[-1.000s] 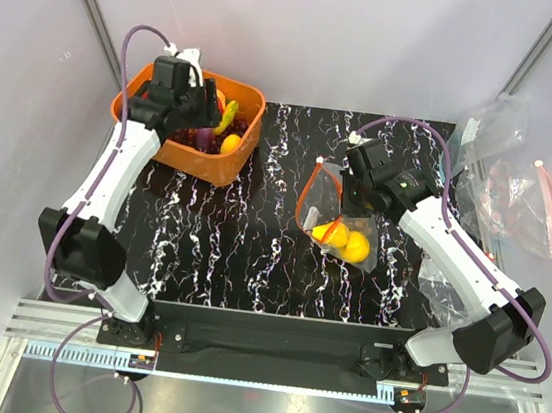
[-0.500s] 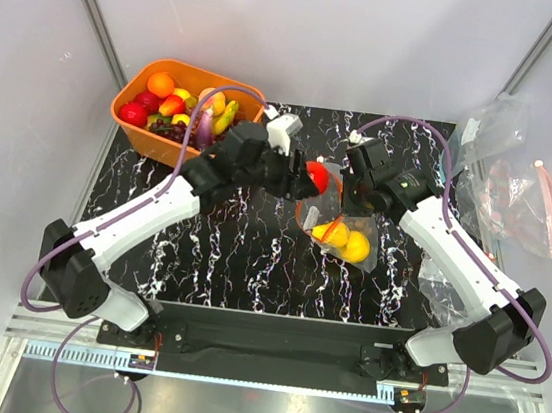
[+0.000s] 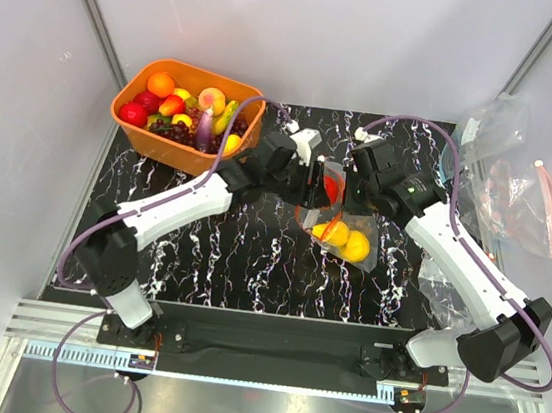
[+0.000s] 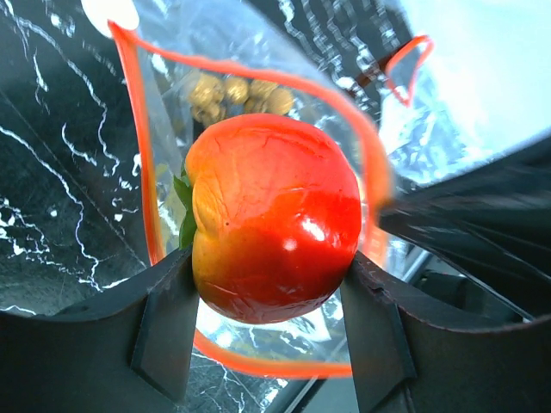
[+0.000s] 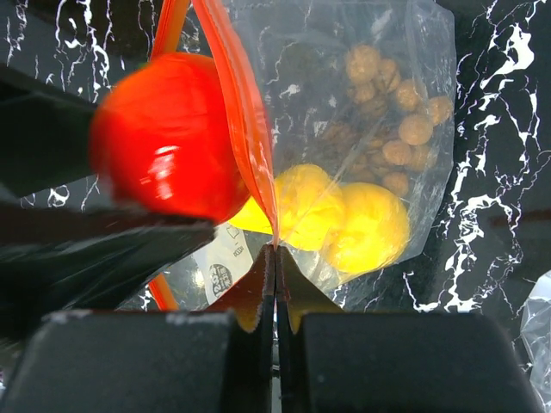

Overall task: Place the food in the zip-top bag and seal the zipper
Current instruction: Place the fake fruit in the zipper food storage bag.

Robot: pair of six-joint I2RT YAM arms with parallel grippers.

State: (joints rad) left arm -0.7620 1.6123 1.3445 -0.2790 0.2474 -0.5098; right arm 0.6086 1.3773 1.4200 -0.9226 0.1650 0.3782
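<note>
The small clear zip-top bag (image 3: 345,233) lies mid-table with its mouth held open; its orange-red zipper (image 4: 138,172) rings the opening. Yellow fruit (image 5: 362,224) and brown nuts (image 5: 392,129) lie inside. My left gripper (image 3: 321,184) is shut on a red-and-yellow apple (image 4: 275,219) and holds it at the bag's mouth. My right gripper (image 5: 275,249) is shut on the near edge of the zipper strip (image 5: 245,129), lifting that side; it shows in the top view (image 3: 357,188) just right of the apple (image 3: 331,187).
An orange basket (image 3: 135,94) of mixed toy fruit stands at the back left. Other clear bags (image 3: 515,191), one with a thin pink-red strip, lie off the table's right edge. The black marbled tabletop (image 3: 230,251) fills the middle.
My left arm went from the orange basket across to the bag with the red apple in its jaws. The apple now sits at the bag's open mouth. The right gripper has kept its hold.
</note>
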